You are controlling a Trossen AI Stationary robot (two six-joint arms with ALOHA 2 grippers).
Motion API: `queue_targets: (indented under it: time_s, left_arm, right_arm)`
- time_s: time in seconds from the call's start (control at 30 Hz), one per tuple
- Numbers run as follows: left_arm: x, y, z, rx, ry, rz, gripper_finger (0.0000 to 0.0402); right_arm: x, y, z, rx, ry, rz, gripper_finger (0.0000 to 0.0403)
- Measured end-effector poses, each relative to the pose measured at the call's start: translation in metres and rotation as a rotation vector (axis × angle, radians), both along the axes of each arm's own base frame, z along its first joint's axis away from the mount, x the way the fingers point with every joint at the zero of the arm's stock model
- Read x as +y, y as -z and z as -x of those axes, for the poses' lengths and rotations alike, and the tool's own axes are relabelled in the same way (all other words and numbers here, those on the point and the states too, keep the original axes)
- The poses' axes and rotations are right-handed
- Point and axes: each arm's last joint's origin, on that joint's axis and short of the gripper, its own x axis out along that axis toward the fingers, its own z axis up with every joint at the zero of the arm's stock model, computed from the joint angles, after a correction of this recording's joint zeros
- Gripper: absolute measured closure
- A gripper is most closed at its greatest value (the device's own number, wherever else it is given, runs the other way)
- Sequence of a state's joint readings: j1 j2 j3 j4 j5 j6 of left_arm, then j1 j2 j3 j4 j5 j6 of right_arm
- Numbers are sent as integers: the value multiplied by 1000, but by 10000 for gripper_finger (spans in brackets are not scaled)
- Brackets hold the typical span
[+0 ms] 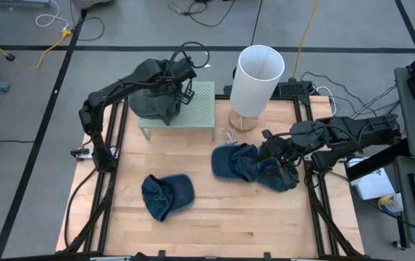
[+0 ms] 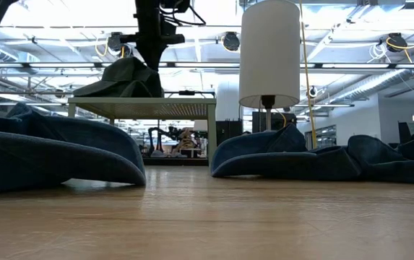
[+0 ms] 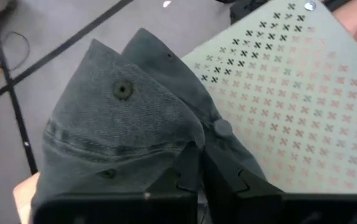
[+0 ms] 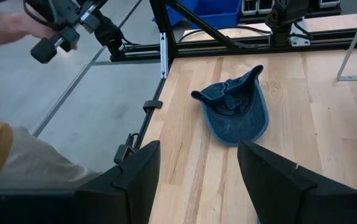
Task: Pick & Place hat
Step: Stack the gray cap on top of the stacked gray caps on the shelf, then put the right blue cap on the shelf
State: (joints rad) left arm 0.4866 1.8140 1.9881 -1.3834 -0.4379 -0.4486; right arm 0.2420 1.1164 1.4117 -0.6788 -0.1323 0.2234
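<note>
A grey-green hat sits crumpled on a small pale green perforated stand at the table's far side; it also shows in the low view. My left gripper is shut on it. One blue denim hat lies on the table near the front left. Two more blue hats lie at the centre right. My right gripper is open over those two, and nothing shows between its fingers. My left gripper pinches a fold of the grey-green hat's crown, close to the top button, between its two fingers. The fingers come from above, pointing down. The hat rests on the stand's top, bunched up below the fingers.
A lamp with a tall white shade stands on the table's far side, right of the stand. A person's hand and clothing show beyond the table's front edge. Bare wood lies along the table's front.
</note>
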Motion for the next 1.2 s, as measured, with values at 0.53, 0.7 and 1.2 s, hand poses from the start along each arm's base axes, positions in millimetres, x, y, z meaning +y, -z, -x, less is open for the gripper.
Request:
queue_targets:
  time_s: [0.53,0.7,1.2]
  left_arm:
    - [-14,-28,22,-157,-31,43,158]
    - [-37,-49,35,-341,-18,187,116]
    - [-139,-95,70,-540,391,394,74]
  right_arm:
    - [0,-1,-1,-14,1,-5,193]
    - [0,1,-1,55,60,-103,193]
    - [-8,36,24,593,463,-310,193]
